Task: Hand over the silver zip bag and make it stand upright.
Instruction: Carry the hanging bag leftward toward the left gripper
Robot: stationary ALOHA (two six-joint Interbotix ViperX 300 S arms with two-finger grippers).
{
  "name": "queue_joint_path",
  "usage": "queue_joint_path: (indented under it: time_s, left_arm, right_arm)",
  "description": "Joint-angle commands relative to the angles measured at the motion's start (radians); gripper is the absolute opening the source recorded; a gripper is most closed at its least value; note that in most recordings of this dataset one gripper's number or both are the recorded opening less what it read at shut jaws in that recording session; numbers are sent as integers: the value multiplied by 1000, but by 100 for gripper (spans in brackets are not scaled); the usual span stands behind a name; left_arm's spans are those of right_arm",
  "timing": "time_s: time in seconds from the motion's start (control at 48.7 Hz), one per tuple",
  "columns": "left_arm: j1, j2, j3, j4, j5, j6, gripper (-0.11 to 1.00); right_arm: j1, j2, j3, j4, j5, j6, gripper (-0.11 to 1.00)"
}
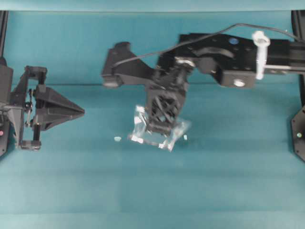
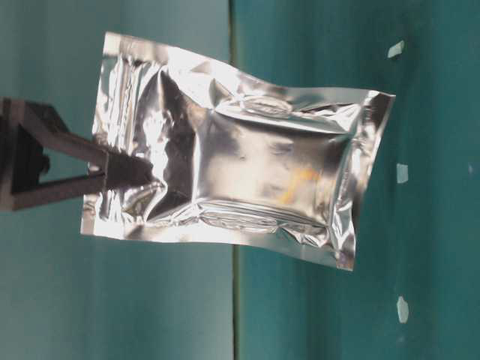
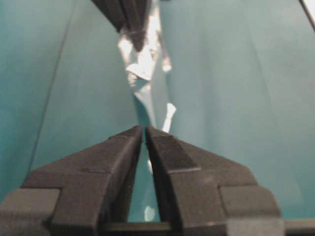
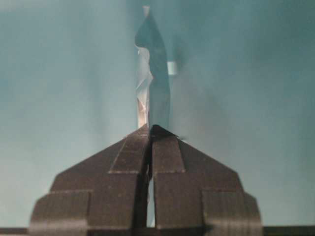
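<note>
The silver zip bag (image 1: 139, 125) is a crinkled foil pouch held at mid-table by my right gripper (image 1: 159, 128), which reaches down from the back and is shut on one short end. In the table-level view the silver zip bag (image 2: 247, 172) stretches away from the right gripper (image 2: 142, 171), broad face to the camera. The right wrist view shows the bag (image 4: 152, 73) edge-on, rising from the gripper's (image 4: 150, 129) pinched tips. My left gripper (image 1: 82, 112) stands far to the left, well apart from the bag (image 3: 142, 64). Its tips (image 3: 144, 130) stand open by a narrow gap, with nothing between them.
Small white scraps lie on the teal table, one (image 1: 117, 139) left of the bag and one (image 1: 185, 137) right of it. The right arm's black body (image 1: 228, 57) spans the back right. Black frame parts stand at both side edges.
</note>
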Motion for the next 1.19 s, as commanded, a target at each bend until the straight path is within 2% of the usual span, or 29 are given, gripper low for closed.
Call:
queue_joint_path:
  time_s: [0.0,0.103,0.205,0.349,0.595,0.8,0.965,1.17]
  left_arm:
    - [3,-2,-8,2,-3,-2,33]
    - [8,-2,0,2,-5,-6,37]
    - [25,-2,3,3,-5,-18,42]
    - [32,0,5,2,-5,-18,53]
    - [32,3,28,2,-5,-23,73]
    - [32,6,58,2,-23,-26,75]
    - [38,26,77,2,-100,-41,75]
    - [38,137,74,2,-176,-94,80]
  right_arm:
    - [15,8,-61,-46,43,-28,5]
    - [31,35,-67,-87,67,-58,5]
    - [44,48,-61,-104,54,-91,5]
    - [55,55,-51,-106,17,-118,5]
    - [61,61,-41,-110,-12,-124,5]
    - [72,61,-40,-110,-40,-126,5]
    - [83,63,-38,-110,-43,-135,5]
    - [91,63,-26,-110,-75,-181,5]
